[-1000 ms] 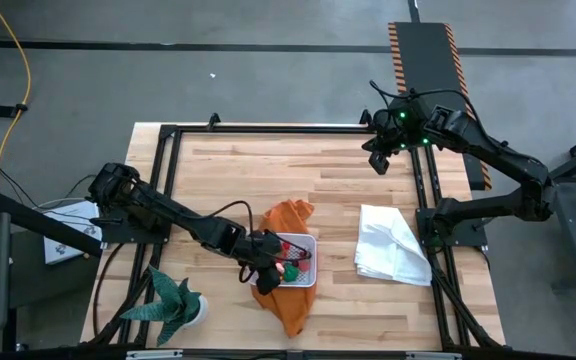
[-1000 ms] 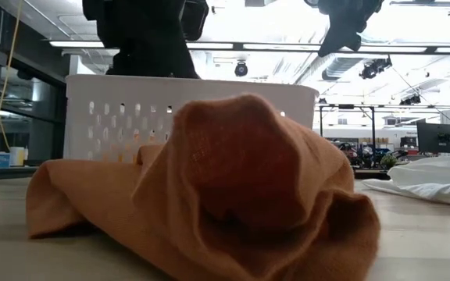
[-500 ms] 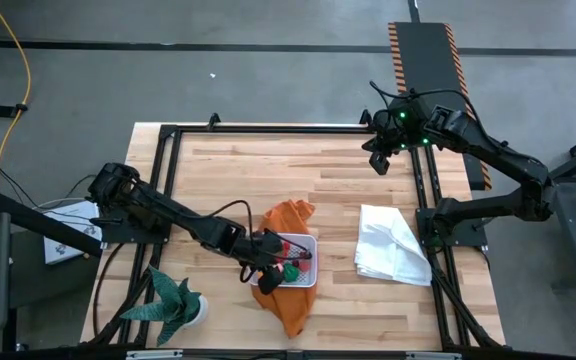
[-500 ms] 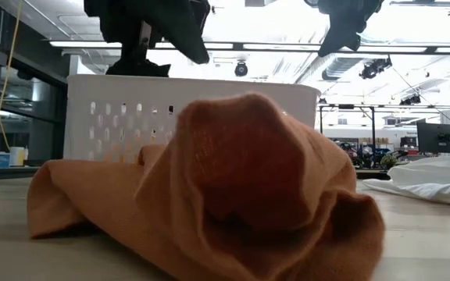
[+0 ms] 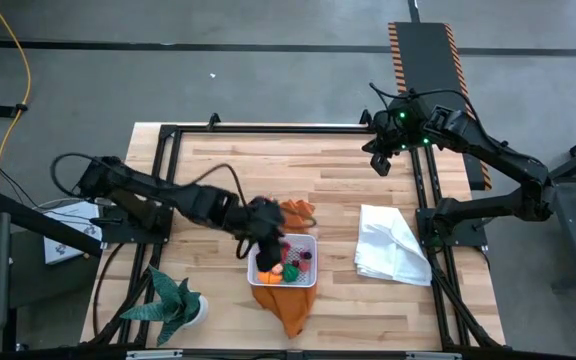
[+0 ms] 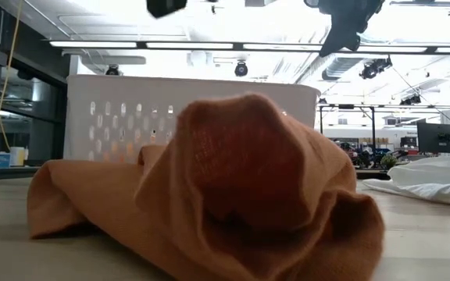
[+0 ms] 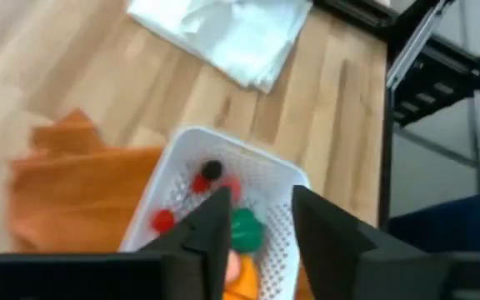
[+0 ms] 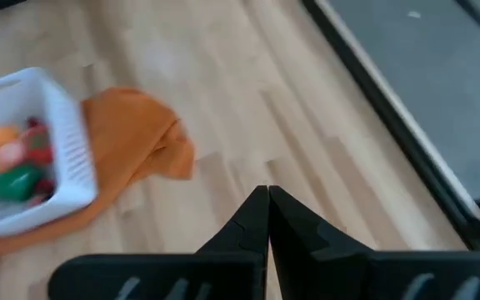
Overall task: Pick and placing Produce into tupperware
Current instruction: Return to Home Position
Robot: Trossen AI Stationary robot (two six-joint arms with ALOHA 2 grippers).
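The white tupperware (image 5: 303, 240) sits on an orange cloth (image 5: 288, 308) near the table's front middle. Inside lie the produce pieces: a green one (image 7: 244, 229), red ones (image 7: 163, 221), a dark one (image 7: 212, 169) and an orange one (image 5: 290, 270). My left gripper (image 7: 261, 193) hangs above the tupperware's left part (image 5: 268, 255), open, with nothing between its fingers. My right gripper (image 8: 267, 196) waits shut, high over the table's far right corner (image 5: 378, 162).
A crumpled white cloth (image 5: 390, 245) lies right of the tupperware. A green spiky potted plant (image 5: 173, 305) stands at the front left corner. The black frame rails (image 5: 268, 128) run along the table's edges. Bare wood lies at the far middle.
My left gripper has risen out of the tupperware, leaving the low view almost entirely, and has drawn slightly toward the table's far edge. The produce stays in the tupperware, which has not moved.
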